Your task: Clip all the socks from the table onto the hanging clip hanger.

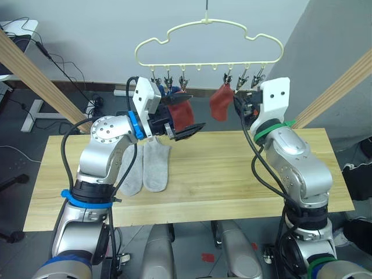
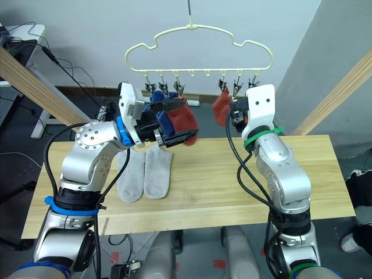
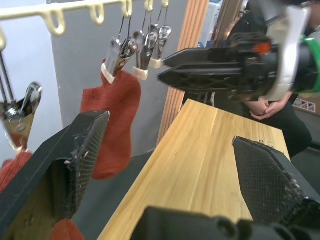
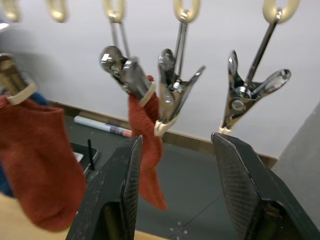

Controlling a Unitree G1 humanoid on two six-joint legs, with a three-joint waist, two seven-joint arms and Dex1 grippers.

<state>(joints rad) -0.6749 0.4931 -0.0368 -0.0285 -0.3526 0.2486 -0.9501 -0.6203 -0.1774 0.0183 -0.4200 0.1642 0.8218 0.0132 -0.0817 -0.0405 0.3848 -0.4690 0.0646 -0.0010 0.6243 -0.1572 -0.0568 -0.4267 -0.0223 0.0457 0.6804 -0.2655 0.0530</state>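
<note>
Over on the left of the table [image 1: 232,180], two light grey socks [image 1: 145,168] lying flat side by side, toes toward the near edge, waiting their turn. Just above and beyond them, left gripper [image 3: 170,170] raised to clip height, fingers spread wide with nothing between them, hovering right beside a rust-red sock [image 2: 181,119] hanging from the left group of clips. Something blue [image 2: 160,110] tucked behind that sock, probably the blue socks already pinned, though too hidden by the gripper to be sure. Released stance suggests the clip carries that sock's weight, not the fingers.

Overhead, pale yellow clip hanger [image 1: 209,36] hanging level from its hook, middle loops of the bar bare.

Moving right: second rust-red sock [image 1: 221,102] dangling by one corner from a metal clip [image 4: 131,75], well clear of the table. Next to it, an empty clip [image 4: 172,92], then another empty clip [image 4: 247,97]. Right gripper [image 4: 175,190] lifted just under those, fingers parted and holding nothing, seemingly lined up to steady or squeeze a clip open.

Judging by the count: reds up, greys left to fetch, free clips ready on the right.
</note>
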